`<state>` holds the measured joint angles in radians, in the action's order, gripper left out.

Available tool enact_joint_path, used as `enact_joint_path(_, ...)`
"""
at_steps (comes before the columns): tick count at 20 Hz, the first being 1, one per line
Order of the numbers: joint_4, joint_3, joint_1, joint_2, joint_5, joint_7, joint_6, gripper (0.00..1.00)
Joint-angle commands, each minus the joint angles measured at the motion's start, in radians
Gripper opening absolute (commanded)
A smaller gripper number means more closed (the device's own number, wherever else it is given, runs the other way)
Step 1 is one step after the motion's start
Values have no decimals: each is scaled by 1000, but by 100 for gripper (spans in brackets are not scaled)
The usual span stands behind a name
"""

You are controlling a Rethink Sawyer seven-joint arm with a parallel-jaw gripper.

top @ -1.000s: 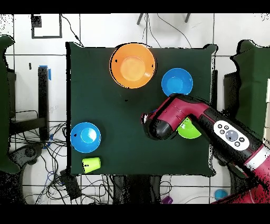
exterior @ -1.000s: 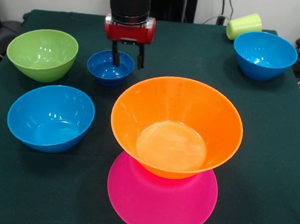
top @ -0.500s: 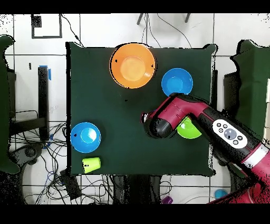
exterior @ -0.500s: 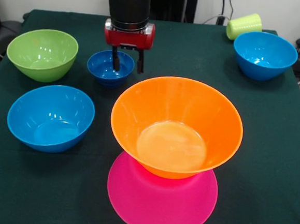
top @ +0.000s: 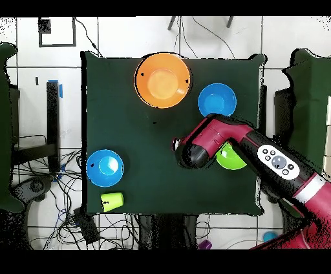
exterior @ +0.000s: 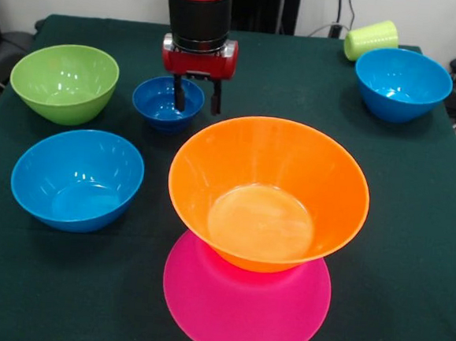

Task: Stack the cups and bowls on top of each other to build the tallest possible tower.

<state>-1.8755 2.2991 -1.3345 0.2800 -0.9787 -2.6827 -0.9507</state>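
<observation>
The gripper hung w/ its two black fingers parted, one finger inside the small dark-blue bowl near its right rim, the other outside it; whether either finger touched the rim couldn't be told, and nothing was gripped. The red-and-black arm reached in over the table, hiding the small bowl in the overhead view. In the front view, the big orange bowl sat upright atop the flat round pink plate, just in front of the gripper. The green bowl and a medium blue bowl stood at pic left, near each other but apart. A second medium blue bowl stood at far right, w/ the yellow-green cup lying on its side just behind it, at the table's far edge.
</observation>
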Motion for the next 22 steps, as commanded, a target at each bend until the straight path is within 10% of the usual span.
enact_joint_path(1, 100, 142, 72, 56, 97, -50, 63, 100)
enact_joint_path(13, 115, 161, 77, 71, 146, -60, 125, 100)
enact_joint_path(14, 109, 163, 81, 63, 169, -70, 139, 0)
enact_joint_path(22, 116, 156, 74, 74, 108, -1, 130, 0)
